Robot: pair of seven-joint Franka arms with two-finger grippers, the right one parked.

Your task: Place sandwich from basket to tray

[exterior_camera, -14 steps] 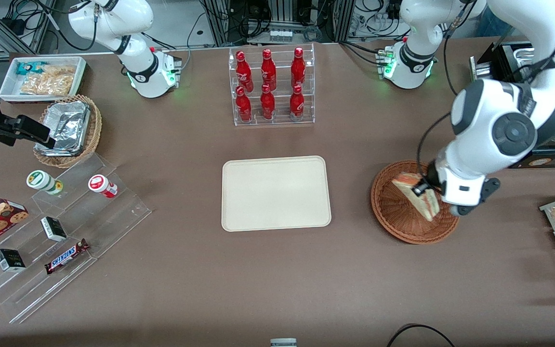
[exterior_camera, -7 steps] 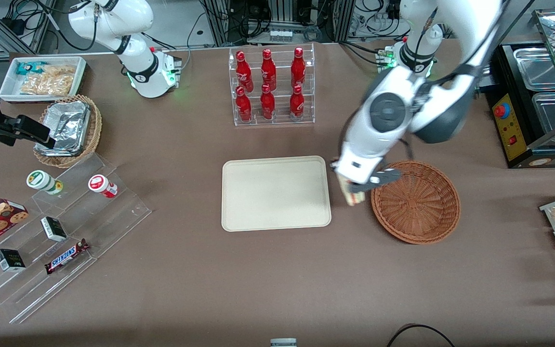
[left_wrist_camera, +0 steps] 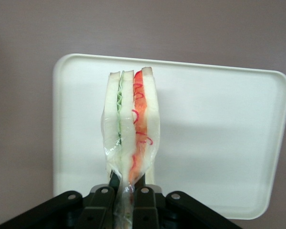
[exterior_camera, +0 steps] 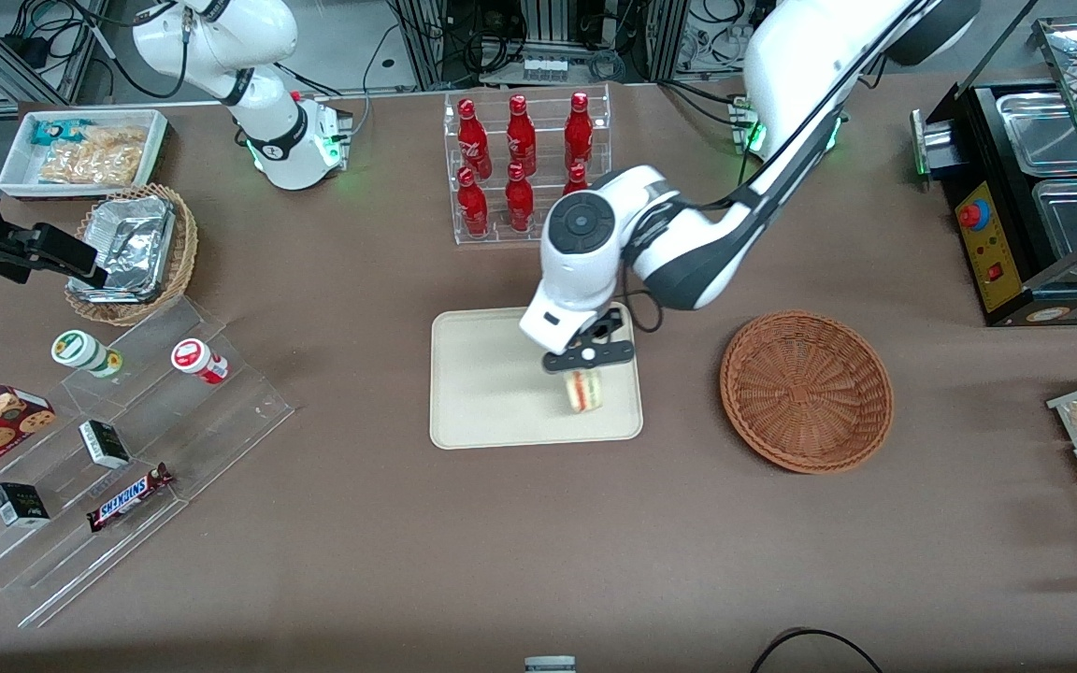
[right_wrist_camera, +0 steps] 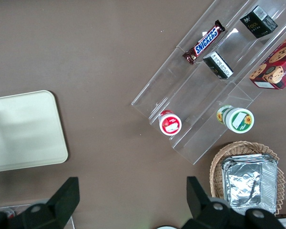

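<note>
Sandwich (left_wrist_camera: pixel 130 129): a film-wrapped wedge of soft white bread, green and red filling showing at the cut face. Hangs upright above the tray (exterior_camera: pixel 482 393), over the end nearer the basket (exterior_camera: pixel 807 390), not yet set down. Likely light, squashy, the wrap a little slick; easily crushed. Pinched at its narrow tip between the jaws of the gripper (left_wrist_camera: pixel 126 191), shut tight on it. Best held there, gently. Basket now bare, well apart from the tray. Red bottles (exterior_camera: pixel 520 164) racked farther from the front camera.
</note>
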